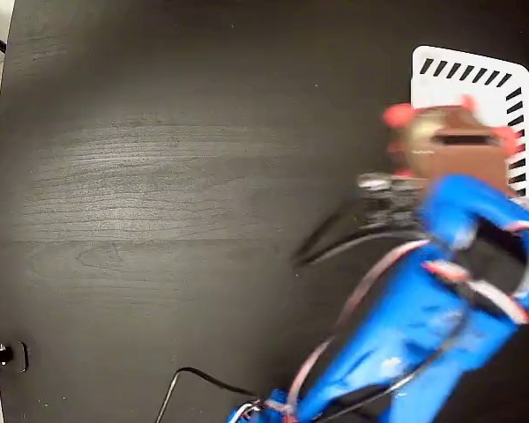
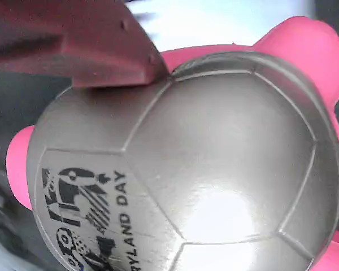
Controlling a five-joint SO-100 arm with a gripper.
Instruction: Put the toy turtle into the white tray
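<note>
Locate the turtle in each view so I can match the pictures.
Fixed view: turtle at right, over the tray's left part, at the arm's tip.
Wrist view: turtle fills the frame, shell towards the camera.
Shared landmark: the brown pincer finger against the shell.

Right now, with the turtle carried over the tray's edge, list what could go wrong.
1. The toy turtle hangs over the near left part of the white tray, not its middle; released here, it might land on the rim and tip onto the table.
2. In the wrist view, only one finger shows against the smooth domed shell, so the hand may lose its hold early.
3. The blur suggests fast motion; an overshoot seems possible.
</note>
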